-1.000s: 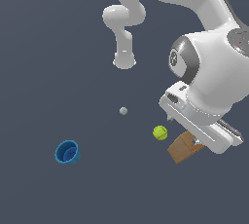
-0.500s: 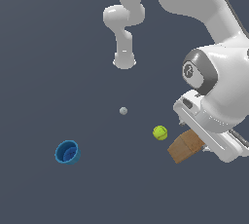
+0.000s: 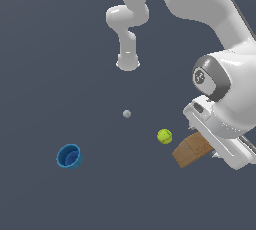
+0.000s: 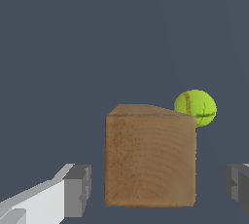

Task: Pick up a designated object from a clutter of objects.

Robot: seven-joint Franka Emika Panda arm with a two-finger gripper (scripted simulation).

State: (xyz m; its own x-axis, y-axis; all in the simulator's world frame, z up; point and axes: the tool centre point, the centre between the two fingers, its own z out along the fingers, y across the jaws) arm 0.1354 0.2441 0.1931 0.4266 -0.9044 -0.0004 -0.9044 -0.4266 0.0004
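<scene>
The brown cardboard-coloured rectangular box (image 3: pixel 189 151) lies on the dark grey floor (image 3: pixel 60 74) toward the exterior view's right, partly covered by the white robot arm (image 3: pixel 220 79). In the wrist view it sits between the grey fingertips (image 4: pixel 78 189) of the gripper (image 4: pixel 158 189), which is spread wide with a gap on each side and grips nothing. A yellow-green tennis-like ball (image 3: pixel 164 136) rests just beside the box. A small blue cup (image 3: pixel 69 156) stands well apart, toward the exterior view's left.

box (image 4: pixel 151 157) brown wood-grain | ball (image 4: pixel 195 107) yellow-green | cup (image 3: pixel 69 156) blue
</scene>
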